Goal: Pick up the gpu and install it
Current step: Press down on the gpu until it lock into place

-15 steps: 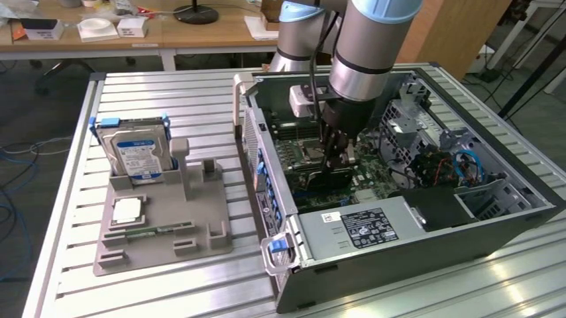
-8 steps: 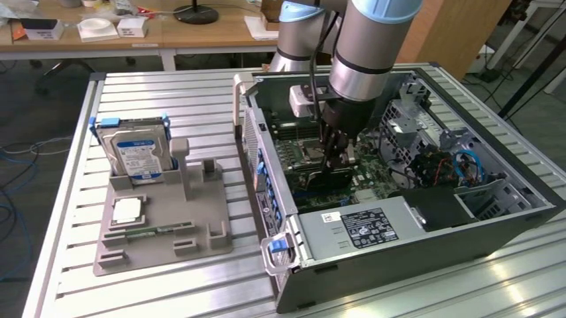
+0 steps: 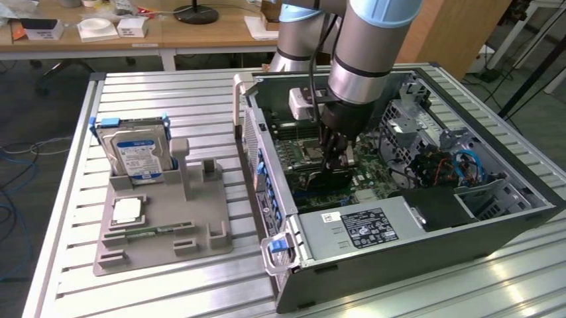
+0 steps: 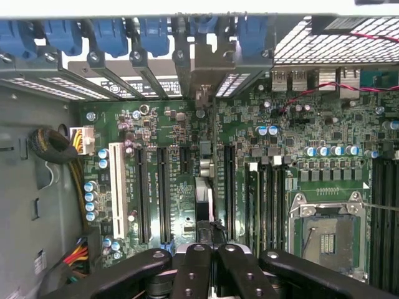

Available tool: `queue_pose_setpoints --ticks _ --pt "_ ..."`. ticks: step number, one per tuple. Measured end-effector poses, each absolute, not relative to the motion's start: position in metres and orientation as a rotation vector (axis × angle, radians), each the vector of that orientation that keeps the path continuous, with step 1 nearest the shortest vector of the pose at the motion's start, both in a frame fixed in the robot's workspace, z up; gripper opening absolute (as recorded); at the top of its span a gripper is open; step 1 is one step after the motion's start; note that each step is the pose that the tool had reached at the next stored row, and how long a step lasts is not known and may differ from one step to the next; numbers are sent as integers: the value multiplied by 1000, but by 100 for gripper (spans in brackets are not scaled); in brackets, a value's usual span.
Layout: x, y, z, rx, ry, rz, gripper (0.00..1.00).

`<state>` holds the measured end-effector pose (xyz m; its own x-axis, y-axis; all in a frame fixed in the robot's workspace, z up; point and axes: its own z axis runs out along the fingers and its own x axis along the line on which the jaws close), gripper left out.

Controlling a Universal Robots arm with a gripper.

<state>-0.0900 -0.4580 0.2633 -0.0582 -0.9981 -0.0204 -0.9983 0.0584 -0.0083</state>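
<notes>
One robot arm with one gripper reaches into one open computer case, which sits on one slatted metal table. One gpu stands edge-on over the one green motherboard, which carries one white expansion slot and one bare processor socket. Outside the case, one grey parts holder bears one hard drive and one memory stick. One power supply fills the case's near corner.

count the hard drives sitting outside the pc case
1: the hard drive stands upright in the gray holder on the table, to the exterior view's left of the computer case. Others may be hidden inside the case.
</notes>
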Motion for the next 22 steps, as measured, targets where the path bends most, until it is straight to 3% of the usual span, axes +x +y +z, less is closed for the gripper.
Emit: queue_pose_setpoints --ticks 22 --pt "-118 -458 288 -2141 2270 18 11"
